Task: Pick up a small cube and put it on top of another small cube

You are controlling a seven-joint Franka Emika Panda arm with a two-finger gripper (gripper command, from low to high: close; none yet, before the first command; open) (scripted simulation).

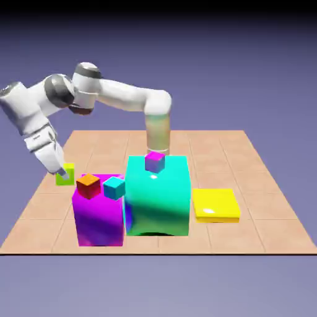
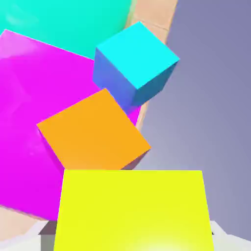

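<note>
My gripper (image 1: 64, 171) is shut on the tiny lime cube (image 1: 65, 175), low over the table at the exterior view's left, just left of the big magenta block (image 1: 99, 213). The hand view's lower half is filled by the lime cube (image 2: 131, 211), with grey fingertips (image 2: 45, 236) showing at both bottom corners. The tiny cube with a magenta top and purple sides (image 1: 155, 162) sits on top of the big teal block (image 1: 158, 198), well to the right of my gripper. It does not show in the hand view.
A small orange cube (image 1: 88, 184) (image 2: 93, 132) and a small cyan cube (image 1: 114, 187) (image 2: 135, 61) rest on the big magenta block (image 2: 29, 98). A flat yellow slab (image 1: 215, 205) lies right of the teal block (image 2: 63, 19).
</note>
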